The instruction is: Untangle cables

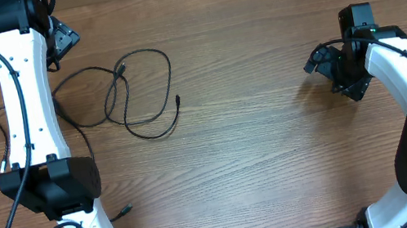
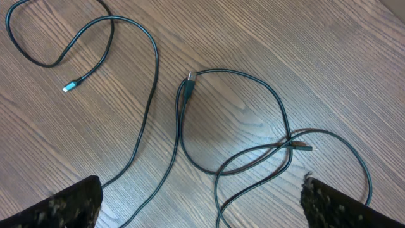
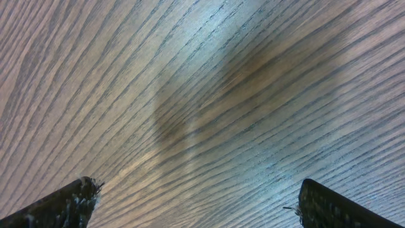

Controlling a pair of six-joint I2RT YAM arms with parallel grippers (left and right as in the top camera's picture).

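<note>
Several thin black cables are spread loosely on the wooden table, all gathered around the left arm. The widest loops are seen just right of that arm, and more cord is laid out to its left, partly passing behind it. A short plug end is visible close beside the arm's lower section.

From the left wrist camera, one cord is seen ending in a light-blue tip, set apart from the other strands. A metal plug is found at the top of a rounded loop, and two strands are run side by side downward from it. At the loop's far side the cords are crossed over one another, with a small connector lying right at that crossing.

The left gripper is held above these cords at the far end of the left arm, its fingers spread wide, and nothing is pinched between them.

The right gripper is positioned well apart from the left arm, on the opposite side of the table. Its fingers are likewise spread wide, and only bare wood grain is seen between them.
</note>
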